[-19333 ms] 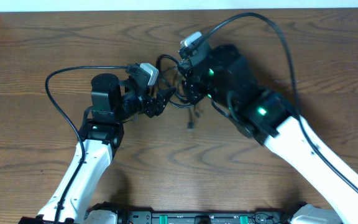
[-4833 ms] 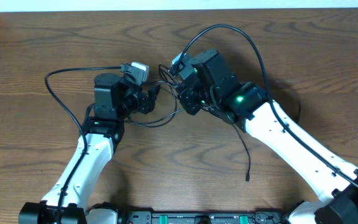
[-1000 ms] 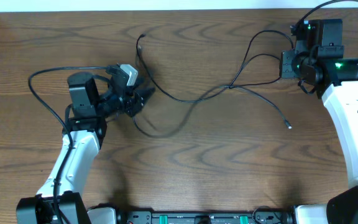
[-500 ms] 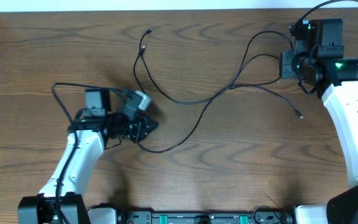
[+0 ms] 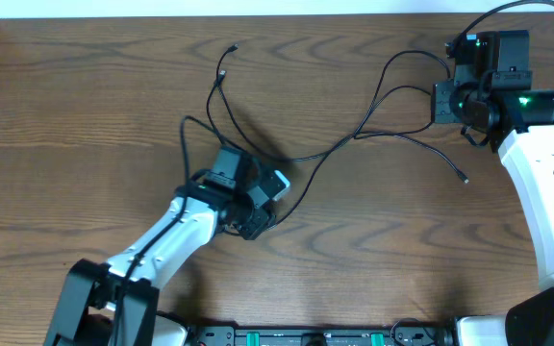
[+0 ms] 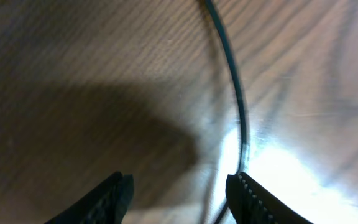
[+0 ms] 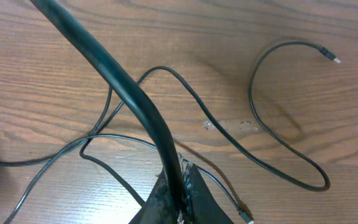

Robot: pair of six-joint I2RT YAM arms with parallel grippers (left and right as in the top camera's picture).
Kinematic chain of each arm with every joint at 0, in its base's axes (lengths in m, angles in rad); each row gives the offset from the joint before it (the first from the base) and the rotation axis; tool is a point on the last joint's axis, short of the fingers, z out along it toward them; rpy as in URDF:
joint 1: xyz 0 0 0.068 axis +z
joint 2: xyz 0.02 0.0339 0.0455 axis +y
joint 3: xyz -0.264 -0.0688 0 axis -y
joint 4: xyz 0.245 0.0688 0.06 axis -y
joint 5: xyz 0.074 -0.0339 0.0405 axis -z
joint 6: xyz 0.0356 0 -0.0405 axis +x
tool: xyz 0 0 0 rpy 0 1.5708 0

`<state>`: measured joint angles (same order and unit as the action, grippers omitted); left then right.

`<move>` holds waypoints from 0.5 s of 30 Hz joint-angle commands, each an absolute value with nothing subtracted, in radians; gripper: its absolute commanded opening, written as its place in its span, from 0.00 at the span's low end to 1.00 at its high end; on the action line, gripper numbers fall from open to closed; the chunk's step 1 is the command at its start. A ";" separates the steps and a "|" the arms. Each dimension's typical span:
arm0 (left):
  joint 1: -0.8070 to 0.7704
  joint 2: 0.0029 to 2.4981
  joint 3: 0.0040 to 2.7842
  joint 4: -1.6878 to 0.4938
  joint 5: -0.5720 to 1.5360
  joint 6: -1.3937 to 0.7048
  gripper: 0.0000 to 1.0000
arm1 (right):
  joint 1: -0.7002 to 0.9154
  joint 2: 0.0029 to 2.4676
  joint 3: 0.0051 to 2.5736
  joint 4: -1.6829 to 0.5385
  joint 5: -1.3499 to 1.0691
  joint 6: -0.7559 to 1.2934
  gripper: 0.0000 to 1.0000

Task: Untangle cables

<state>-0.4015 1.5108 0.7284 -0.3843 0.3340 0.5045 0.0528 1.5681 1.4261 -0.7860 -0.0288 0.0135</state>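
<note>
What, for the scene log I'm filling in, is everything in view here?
black cables: at least two, exact count unclear; black; strung loosely from the table's centre to the right gripper, small plugs on the free ends
table: one; brown wood grain; under everything
white strip: one; white; along the far edge
rail: one; black with green marks; near edge
gripper wires: two; thick, black; one per arm
left gripper: one; black; open, low over a cable
right gripper: one; black; far right, shut on the cables

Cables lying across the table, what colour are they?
Black. The cables show best in the overhead view, dark against the wood.
</note>
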 commanded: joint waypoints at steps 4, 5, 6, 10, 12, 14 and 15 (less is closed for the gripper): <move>-0.445 1.562 0.735 -0.310 0.208 0.550 0.54 | 0.060 1.542 1.446 -0.797 -0.036 0.002 0.01; -0.445 1.570 0.735 -0.305 0.208 0.550 0.54 | 0.060 1.542 1.446 -0.798 -0.037 0.002 0.01; -0.445 1.579 0.735 -0.304 0.208 0.551 0.54 | 0.060 1.542 1.446 -0.799 -0.036 0.002 0.01; -0.445 1.613 0.735 -0.305 0.208 0.569 0.55 | 0.060 1.542 1.446 -0.798 -0.037 0.002 0.01; -0.445 1.626 0.735 -0.305 0.209 0.569 0.54 | 0.060 1.542 1.446 -0.799 -0.037 0.002 0.01; -0.445 1.627 0.735 -0.306 0.225 0.569 0.54 | 0.060 1.542 1.446 -0.800 -0.036 0.002 0.01; -0.445 1.626 0.735 -0.305 0.240 0.569 0.54 | 0.060 1.542 1.446 -0.801 -0.036 0.002 0.01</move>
<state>-0.4423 1.6012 0.7311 -0.3012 0.2264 0.5545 0.0528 1.5681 1.4261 -0.7963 -0.0303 0.0132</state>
